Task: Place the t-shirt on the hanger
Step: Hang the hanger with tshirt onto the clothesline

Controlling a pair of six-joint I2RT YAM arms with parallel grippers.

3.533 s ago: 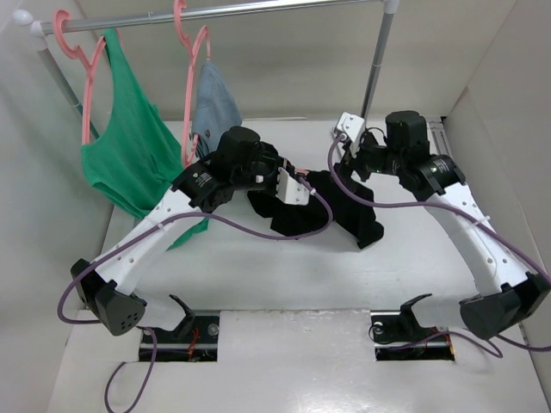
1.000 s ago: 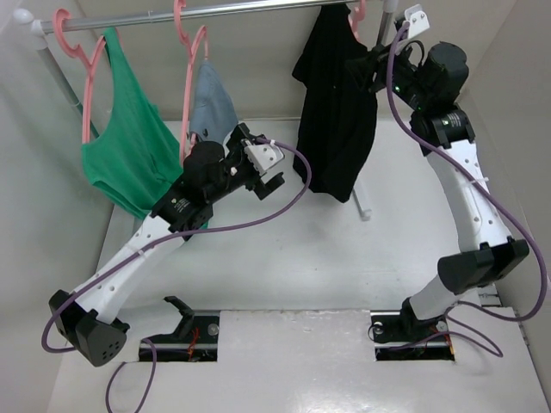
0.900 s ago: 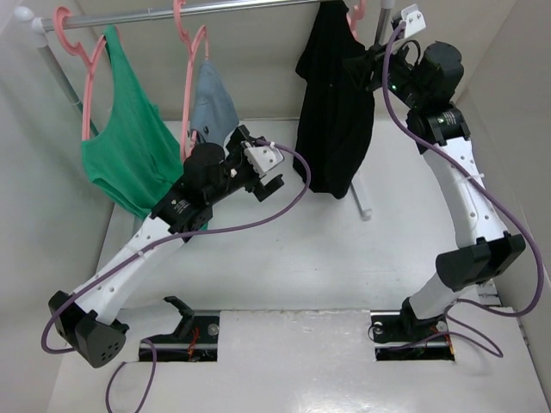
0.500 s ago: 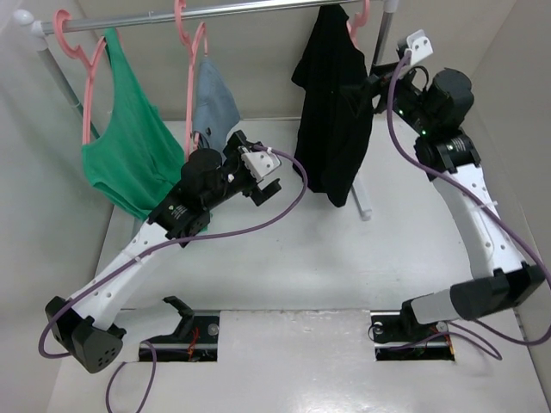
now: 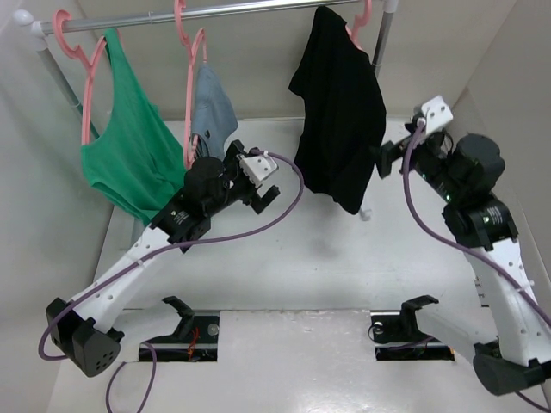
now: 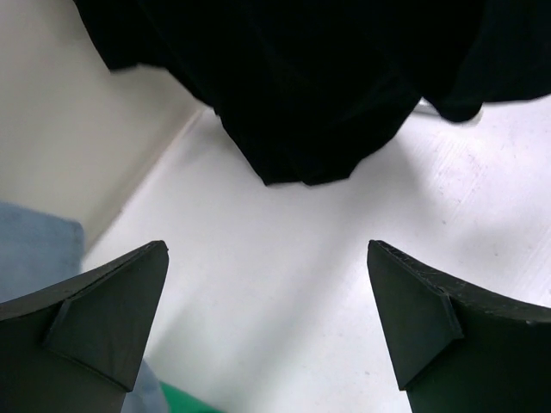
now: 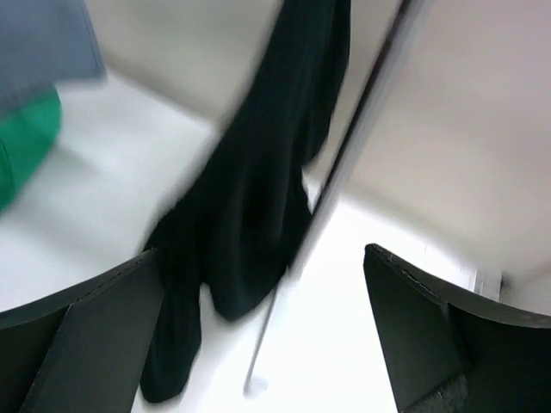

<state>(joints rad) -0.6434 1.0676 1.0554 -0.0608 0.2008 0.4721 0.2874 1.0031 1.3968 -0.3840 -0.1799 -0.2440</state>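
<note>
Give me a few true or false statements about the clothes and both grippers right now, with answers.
1. The t-shirt hangs from the rail on the hanger. True.
2. The right gripper is shut on the t-shirt. False: it is open, clear of the cloth.
3. The green tank top hangs right of the t-shirt. False: it hangs at the rail's left end.
4. The left gripper is open and holds nothing. True.

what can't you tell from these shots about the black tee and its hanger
1. Top external: the hanger shows only as a pink bit by the collar; the t-shirt covers the rest.
2. Top external: hook's hold on the rail is cut off by the upper edge.
3. Right wrist: blur smears the t-shirt; no hanger visible.
4. Left wrist: only the t-shirt's lower part shows; the upper edge cuts it.
</note>
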